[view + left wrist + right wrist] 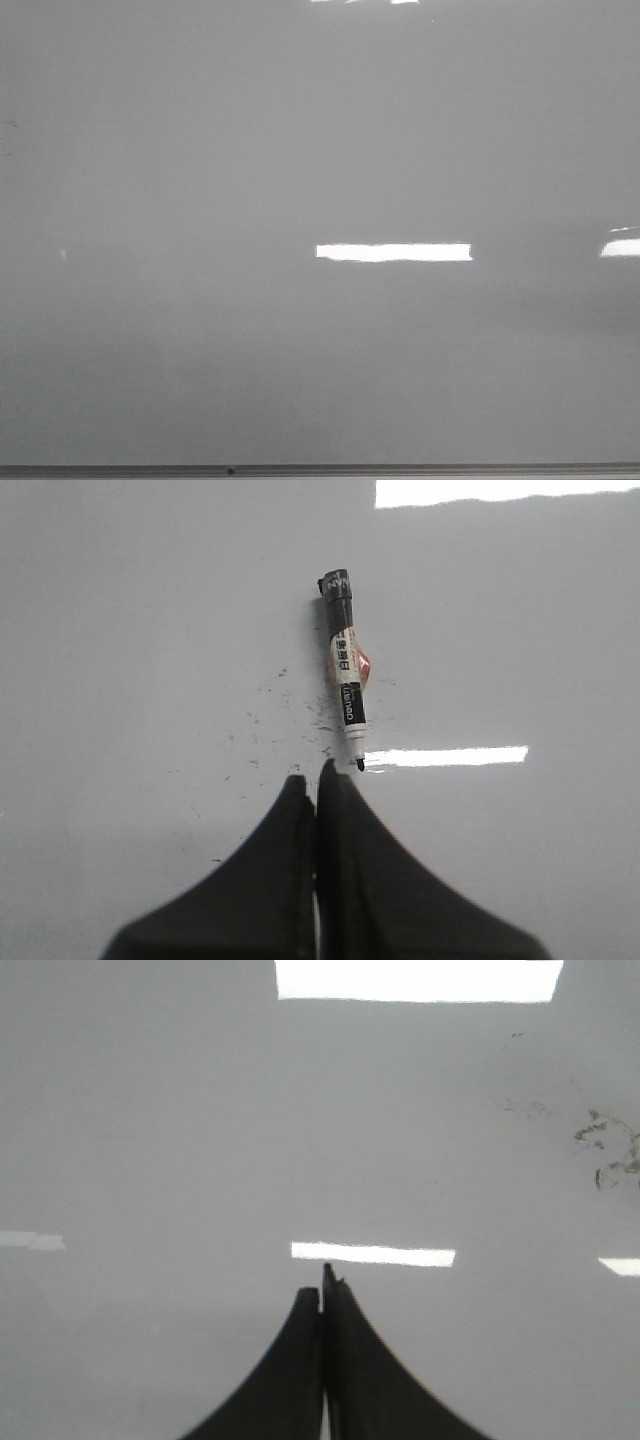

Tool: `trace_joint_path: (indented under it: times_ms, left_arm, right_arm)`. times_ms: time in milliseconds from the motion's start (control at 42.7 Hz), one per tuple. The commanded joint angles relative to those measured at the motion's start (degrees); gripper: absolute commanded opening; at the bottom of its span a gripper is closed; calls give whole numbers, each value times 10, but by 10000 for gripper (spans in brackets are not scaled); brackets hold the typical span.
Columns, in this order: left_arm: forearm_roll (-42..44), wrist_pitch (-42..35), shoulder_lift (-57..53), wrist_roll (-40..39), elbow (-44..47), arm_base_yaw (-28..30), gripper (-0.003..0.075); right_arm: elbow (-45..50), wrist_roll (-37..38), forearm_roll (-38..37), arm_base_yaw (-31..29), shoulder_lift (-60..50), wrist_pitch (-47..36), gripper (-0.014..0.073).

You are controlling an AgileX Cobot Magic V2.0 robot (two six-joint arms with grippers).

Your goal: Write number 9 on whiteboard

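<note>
— So, what did the front camera show?

— Only the large glossy grey-white whiteboard [200, 330], filling the view, with a thin grey frame strip [400, 469] along its near edge. A bright white rectangular light reflection [393, 252] sat just right of centre, another at three o'clock on the edge of view. No arm appeared there, and I could not find a drawn number 9 on the board in any view.

— And the left arm?

— The left gripper [317, 785] had its two dark fingers [270, 880] pressed together, nothing pinched between them. Just past the tips, towards one o'clock, a whiteboard marker with a white labelled barrel and a black rear end [345, 670] lay flat on the board, uncapped, its black nib pointing back at the gripper — close to the fingertips, though not touching. Scattered black ink specks [290, 720] dotted the surface at eleven o'clock from the nib.

— The right one?

— The right gripper [322, 1290] was likewise squeezed shut and held nothing, hovering over bare board. Far off at two o'clock were some faint dark smudges [610, 1150] — scribbles, not a readable digit.
</note>
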Motion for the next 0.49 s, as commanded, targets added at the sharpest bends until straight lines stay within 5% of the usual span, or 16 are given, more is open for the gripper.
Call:
trace_joint_path:
  times_ms: [0, 469]
  left_arm:
    - [-4, -47, -10, -1, 2, -3, -19]
    - [-4, -51, -10, -1, 2, -3, -19]
  right_arm:
    - [-2, -1, 3, -3, -10, -50, -69]
    - [-2, -1, 3, -3, -10, -59, -69]
